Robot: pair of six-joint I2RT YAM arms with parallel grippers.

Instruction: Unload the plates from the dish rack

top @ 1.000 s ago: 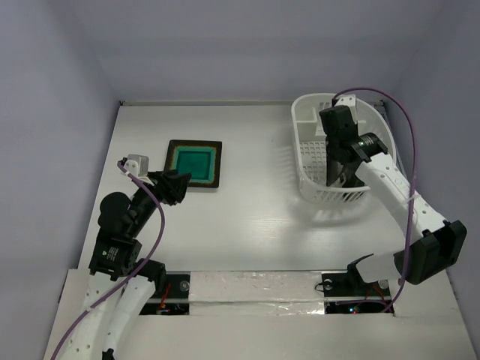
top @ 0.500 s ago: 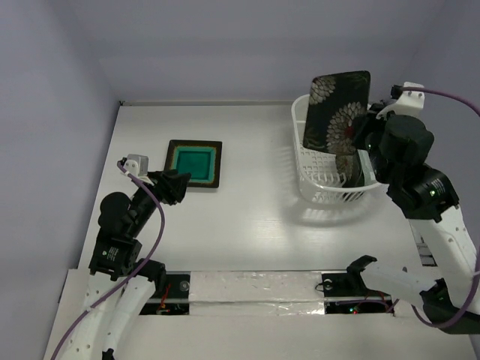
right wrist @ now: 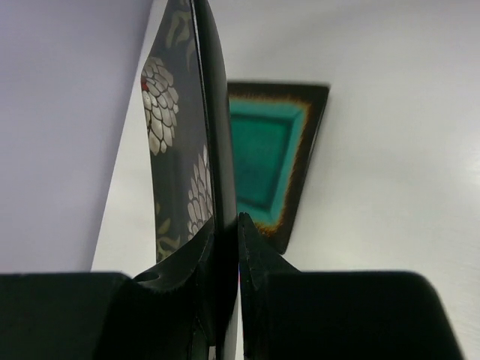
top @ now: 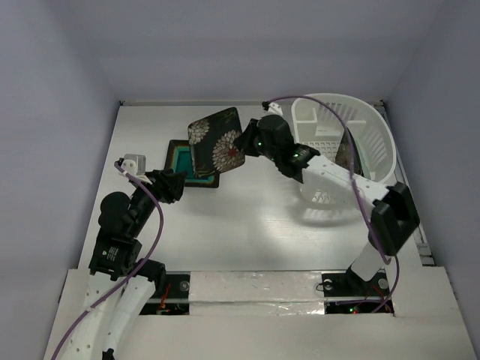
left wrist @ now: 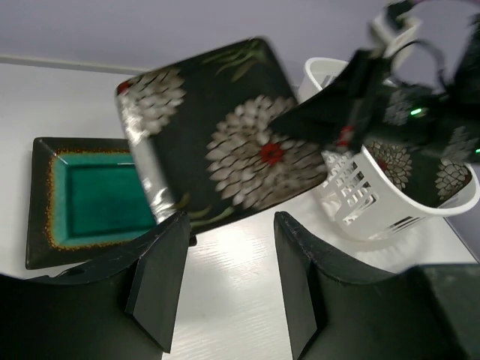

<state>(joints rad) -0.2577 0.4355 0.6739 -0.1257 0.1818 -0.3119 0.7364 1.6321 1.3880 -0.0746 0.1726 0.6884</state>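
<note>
At the lower left of the top view the left gripper (top: pixel 174 186) hangs over the table (top: pixel 247 225), its jaws spread wide with nothing between them; just above it, left of centre, the teal plate (top: pixel 180 159) lies flat; overlapping that plate's right part, the floral plate (top: pixel 217 141) is carried tilted, and whether its low edge touches the teal one I cannot tell; the right gripper (top: pixel 244 142) is clamped on the floral plate's right edge, fingers pressed to both faces in the right wrist view; at the upper right stands the dish rack (top: pixel 341 97), with a second floral plate (left wrist: pixel 420 172) leaning inside it.
</note>
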